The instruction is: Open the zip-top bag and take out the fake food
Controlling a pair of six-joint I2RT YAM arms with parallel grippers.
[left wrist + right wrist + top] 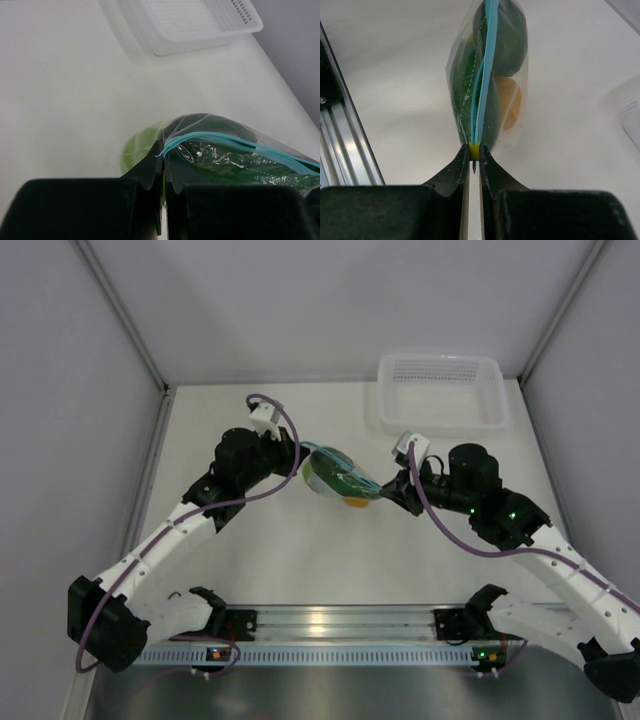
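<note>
The clear zip-top bag (340,476) hangs lifted between my two grippers above mid table. Its light blue zip strip (240,143) runs along the top edge. Inside I see dark green pieces (507,37), a lime-green ball (137,147) and an orange fruit (509,102). My left gripper (297,457) is shut on the bag's left end, at the strip's corner (162,152). My right gripper (388,490) is shut on the yellow zip slider (475,150) at the bag's right end.
A white mesh basket (440,390) stands at the back right, also in the left wrist view (195,22). An aluminium rail (340,625) runs along the near edge between the arm bases. Grey walls enclose the white table (300,560).
</note>
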